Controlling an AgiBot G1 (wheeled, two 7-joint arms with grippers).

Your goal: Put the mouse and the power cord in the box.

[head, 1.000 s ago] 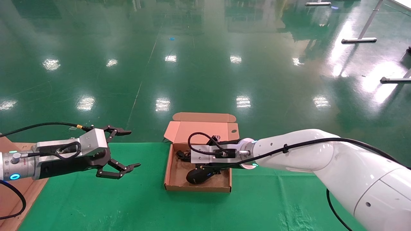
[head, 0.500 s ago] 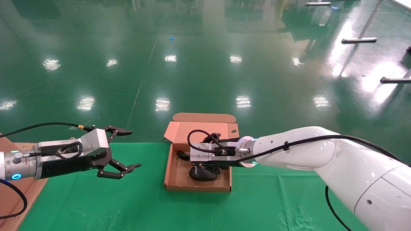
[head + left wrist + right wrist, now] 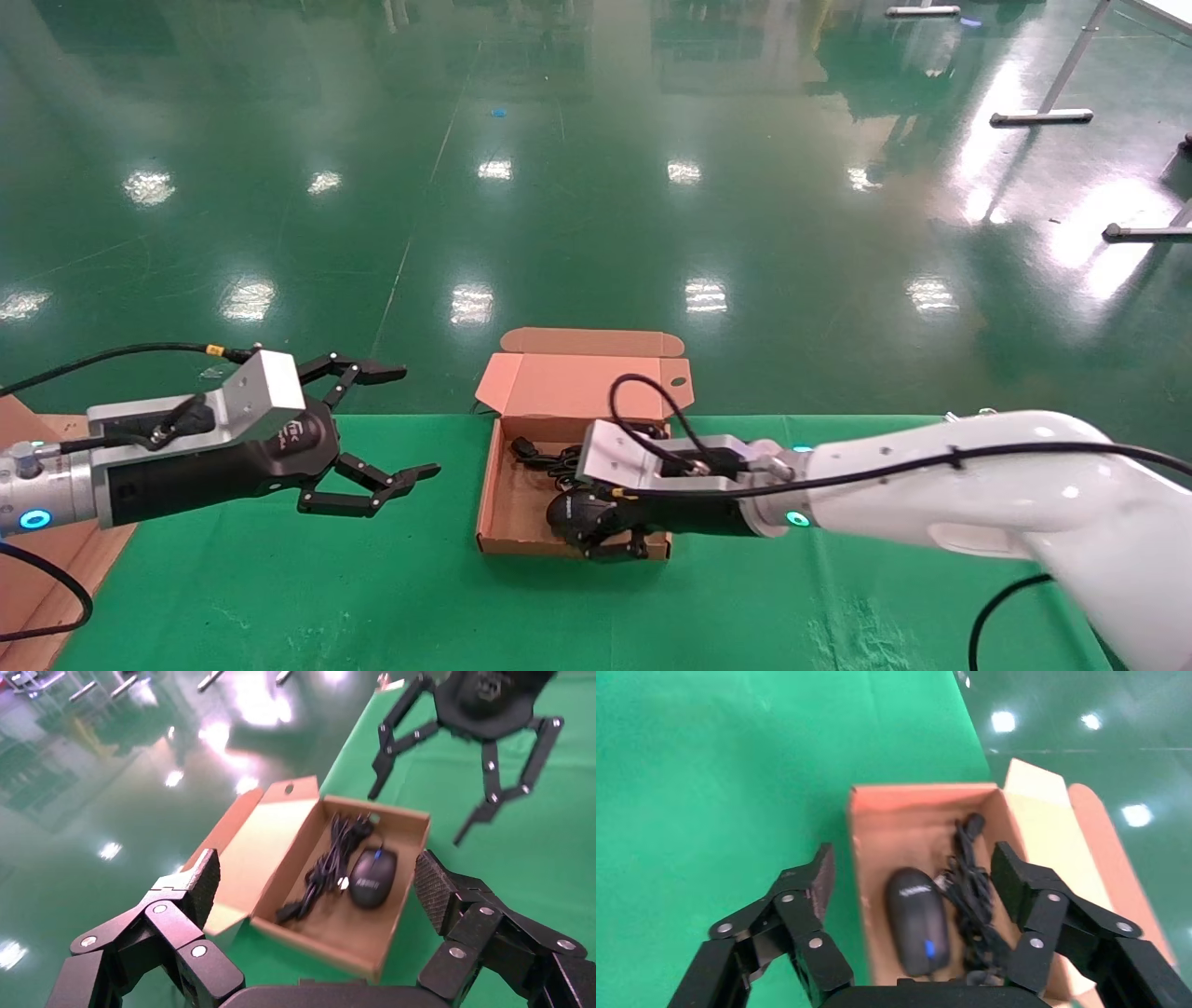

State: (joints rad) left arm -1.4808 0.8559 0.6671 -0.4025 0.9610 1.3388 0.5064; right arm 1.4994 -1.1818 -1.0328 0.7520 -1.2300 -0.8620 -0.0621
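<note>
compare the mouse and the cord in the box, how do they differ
The mouse is one smooth oval body with a blue scroll wheel and pale lettering; the cord is a loose, tangled bundle of cable. The mouse is compact; the cord sprawls along more of the box. Both are black and lie side by side on the box floor.

I note the box (image 3: 872, 853) is brown corrugated cardboard, matt, w/ raw cut edges. Mouse (image 3: 918, 920) reads as smooth black plastic, slight sheen; power cord (image 3: 968, 881) is black, rubbery-looking, dull. Table cover (image 3: 372, 596) is green cloth, matt, lightly creased. Floor (image 3: 596, 186) is green, very glossy, mirrors the lights. Right gripper (image 3: 916, 874) pads look ribbed black; left gripper (image 3: 316, 881) same. Arm shells: glossy white plastic; wrist blocks: brushed metal.
</note>
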